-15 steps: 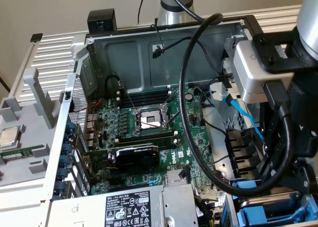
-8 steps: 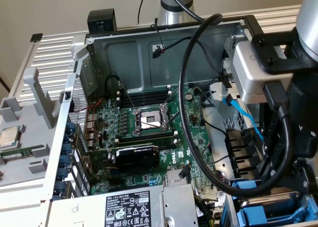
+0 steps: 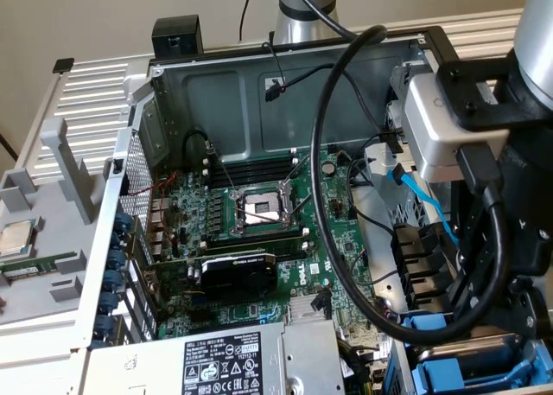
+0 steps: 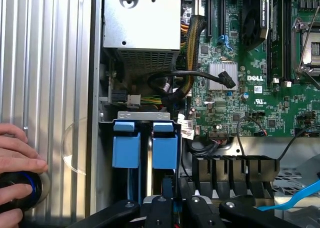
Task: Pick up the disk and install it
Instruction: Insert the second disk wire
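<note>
The jaws of the gripper (image 4: 168, 200) are clenched on the disk (image 4: 164, 150), which stands on edge in the drive bay; its long axis runs down into the case beside another blue-carrier drive (image 4: 126, 148); beyond lies the motherboard (image 4: 260, 63).

plain beige wall (image 3: 104, 15) behind, ribbed grey metal table (image 3: 95, 92) surface, even indoor light, black cable (image 3: 248, 6) hanging down wall
</note>
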Robot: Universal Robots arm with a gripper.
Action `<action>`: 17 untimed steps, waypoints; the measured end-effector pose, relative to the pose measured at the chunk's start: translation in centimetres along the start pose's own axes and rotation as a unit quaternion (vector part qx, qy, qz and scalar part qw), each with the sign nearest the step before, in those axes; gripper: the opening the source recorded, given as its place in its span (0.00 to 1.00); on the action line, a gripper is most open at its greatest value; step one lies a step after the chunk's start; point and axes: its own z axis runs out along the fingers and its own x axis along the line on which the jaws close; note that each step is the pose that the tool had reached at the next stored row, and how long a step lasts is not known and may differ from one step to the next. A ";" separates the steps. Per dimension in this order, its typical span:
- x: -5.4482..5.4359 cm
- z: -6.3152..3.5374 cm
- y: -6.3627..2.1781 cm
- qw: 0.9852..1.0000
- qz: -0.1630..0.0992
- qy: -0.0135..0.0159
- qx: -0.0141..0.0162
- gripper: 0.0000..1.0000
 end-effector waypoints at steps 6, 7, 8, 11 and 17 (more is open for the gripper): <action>0.0 0.05 0.00 1.000 0.000 0.000 0.000 0.16; 0.0 0.16 -0.01 1.000 0.000 0.000 0.000 0.16; 0.0 0.22 -0.01 1.000 0.000 0.000 0.000 0.16; 0.0 0.25 -0.01 1.000 0.000 0.000 0.000 0.16; 0.0 0.30 -0.01 1.000 0.000 0.000 0.000 0.16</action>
